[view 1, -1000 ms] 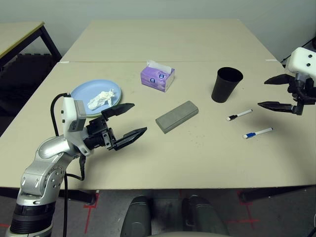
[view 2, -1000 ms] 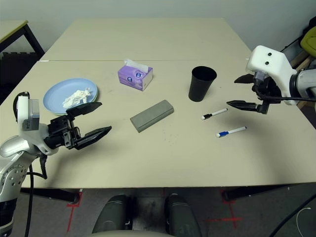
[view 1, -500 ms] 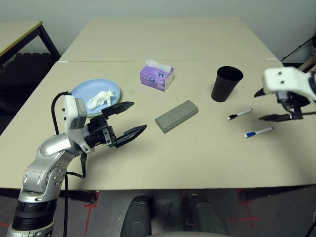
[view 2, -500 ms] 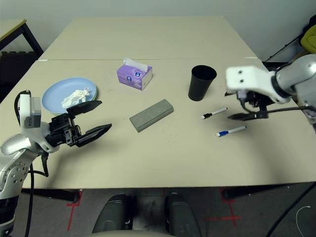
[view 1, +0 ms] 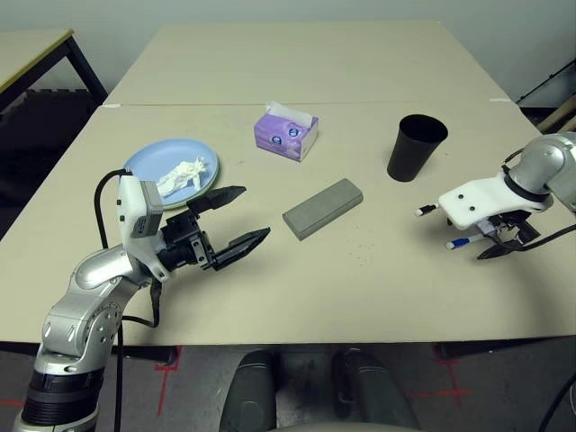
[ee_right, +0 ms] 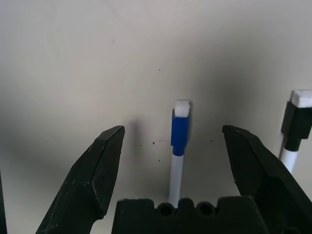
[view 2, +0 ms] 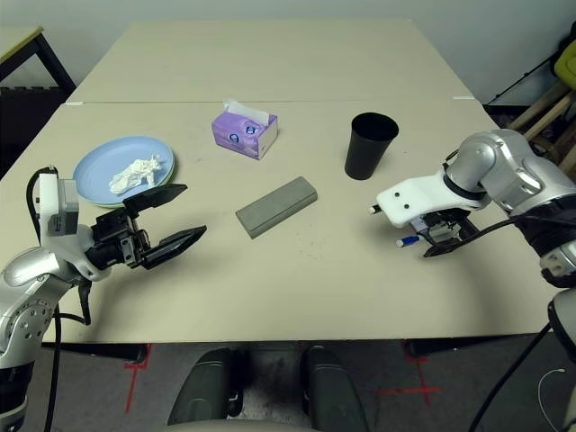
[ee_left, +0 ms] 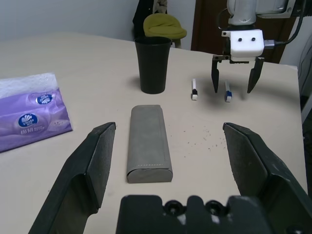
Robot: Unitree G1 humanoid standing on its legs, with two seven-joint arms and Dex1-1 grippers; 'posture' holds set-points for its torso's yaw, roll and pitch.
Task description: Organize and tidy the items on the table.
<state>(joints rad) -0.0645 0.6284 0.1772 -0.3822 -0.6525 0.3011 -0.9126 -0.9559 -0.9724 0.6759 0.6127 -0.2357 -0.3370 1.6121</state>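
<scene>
While both arms hang above it, the scene reads as follows.
Table: the wide pale beige table (view 1: 297,297) carries everything, with a thin seam line running across its far part.
Left gripper: the left gripper (view 1: 236,219) hovers over the near left of the table, pointing level toward the case, its two black fingers spread wide with nothing between them.
Right gripper: the right gripper (ee_left: 233,80) points straight down over the markers at the right, fingers parted and empty, straddling the blue-capped marker without touching it.
Blue plate: the blue plate (view 1: 148,164) lies at the left, just beyond the left gripper.
Tissue box: the purple tissue box (view 1: 285,134) stands near the seam, around the middle.
Glasses case: the grey oblong glasses case (view 1: 322,208) lies slantwise at the centre.
Black cup: the black cup (view 1: 415,147) stands upright, right of the case.
Tissue: the crumpled white tissue (view 1: 184,174) rests on the blue plate.
Markers: the blue-capped marker (ee_right: 178,152) lies between the right fingers; the black-capped marker (ee_left: 194,89) lies just beside it, toward the cup.
</scene>
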